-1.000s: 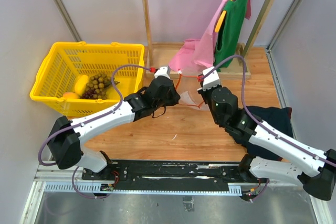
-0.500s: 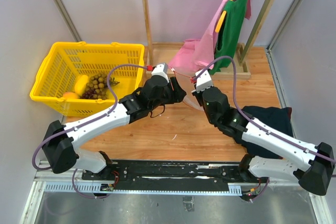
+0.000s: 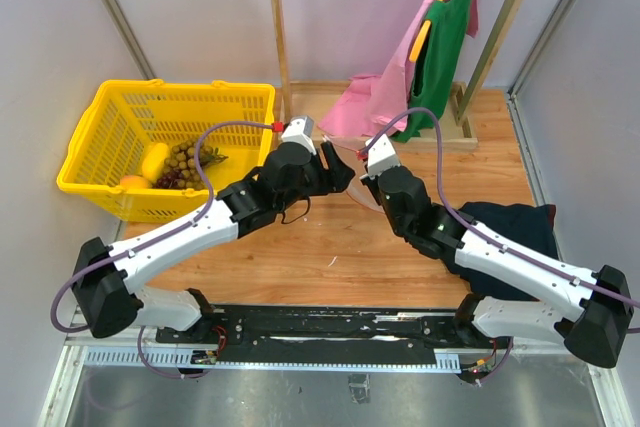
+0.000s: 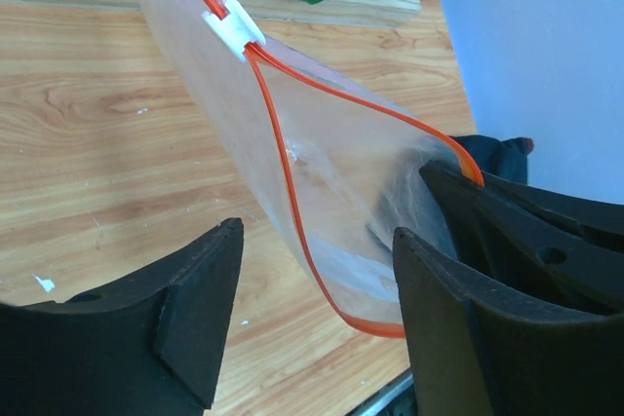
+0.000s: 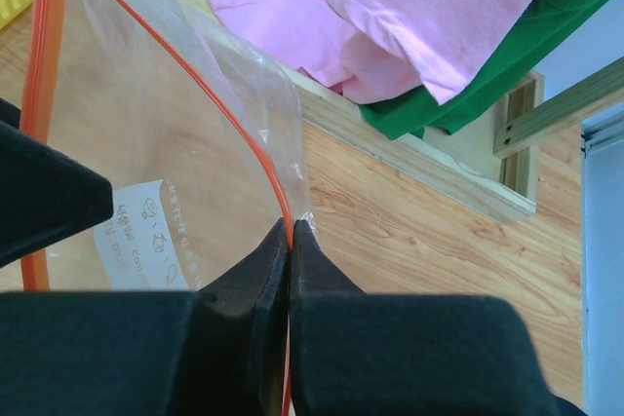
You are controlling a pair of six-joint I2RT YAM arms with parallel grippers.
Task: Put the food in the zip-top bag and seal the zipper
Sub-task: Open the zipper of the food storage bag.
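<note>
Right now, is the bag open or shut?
Open. Below the white slider, the zipper splits into two orange strands bowed wide apart. The bag looks empty inside.

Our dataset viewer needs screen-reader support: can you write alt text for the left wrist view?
A clear zip-top bag is held over the wooden table, its red-orange zipper gaping open, a white slider at the far end. The open left gripper frames it from below; the right gripper pinches the bag's right rim.
</note>
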